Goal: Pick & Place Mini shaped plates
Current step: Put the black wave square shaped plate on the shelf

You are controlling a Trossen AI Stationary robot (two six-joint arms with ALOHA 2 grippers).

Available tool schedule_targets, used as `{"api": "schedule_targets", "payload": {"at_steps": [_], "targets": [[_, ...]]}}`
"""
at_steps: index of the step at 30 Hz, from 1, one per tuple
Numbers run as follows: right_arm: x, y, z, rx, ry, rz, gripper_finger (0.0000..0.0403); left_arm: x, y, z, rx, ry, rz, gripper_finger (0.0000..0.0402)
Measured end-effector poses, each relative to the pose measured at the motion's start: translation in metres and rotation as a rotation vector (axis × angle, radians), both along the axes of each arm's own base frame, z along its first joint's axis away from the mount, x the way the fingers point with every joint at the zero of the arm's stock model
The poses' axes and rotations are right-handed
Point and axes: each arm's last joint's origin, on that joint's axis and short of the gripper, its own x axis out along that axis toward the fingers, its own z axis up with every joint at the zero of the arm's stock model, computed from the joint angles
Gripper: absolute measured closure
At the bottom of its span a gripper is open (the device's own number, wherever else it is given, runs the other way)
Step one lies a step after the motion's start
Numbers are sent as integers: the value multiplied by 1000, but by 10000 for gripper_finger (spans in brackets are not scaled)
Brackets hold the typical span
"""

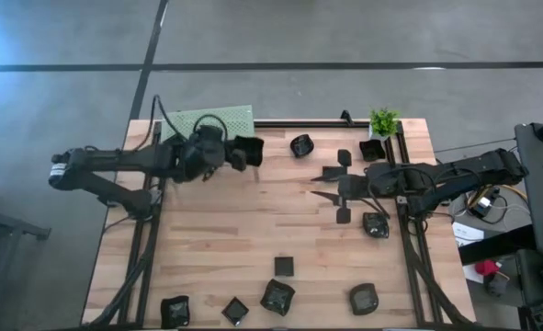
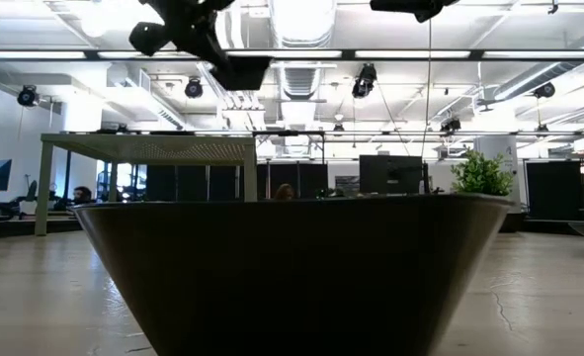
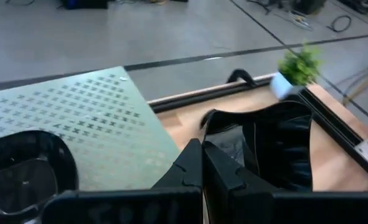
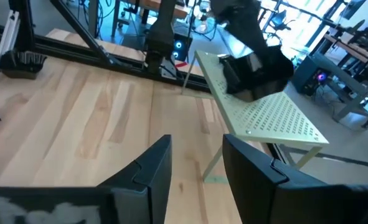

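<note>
- Clamped by its rim in the fully closed left gripper (image 3: pixel 201 165): one held plate (image 3: pixel 277 143), glossy black with a curved, raised wall.
- Hung above the wooden table (image 1: pixel 207 230), just beside a corner of the green perforated platform (image 1: pixel 218 119).
- Counted on the tabletop: roughly ten more mini plates (image 1: pixel 277 296), all black, some square, some rounded; five along the near edge, the others around the right arm.
- Loomed large in the low view: one dark dish (image 2: pixel 292 267), flaring upward from a narrow base.
- Right gripper (image 1: pixel 324 184) over mid-table, fingers partly open, nothing between them.
- Also seen: one small green plant (image 1: pixel 383 121) at the far right corner.
</note>
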Motion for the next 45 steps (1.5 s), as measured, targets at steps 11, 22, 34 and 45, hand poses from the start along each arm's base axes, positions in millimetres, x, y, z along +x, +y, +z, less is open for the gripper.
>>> {"api": "schedule_targets", "payload": {"at_steps": [11, 22, 34, 45], "targets": [[0, 0, 0, -4, 4, 1, 272, -2, 56, -16, -120, 59, 112, 401], [0, 0, -1, -4, 5, 1, 279, -1, 69, -25, -144, 106, 135, 401], [0, 0, -2, -5, 15, 1, 278, 5, 83, -39, -155, 150, 197, 401], [-1, 0, -3, 0, 24, -1, 284, 5, 83, -39, -155, 150, 204, 401]]}}
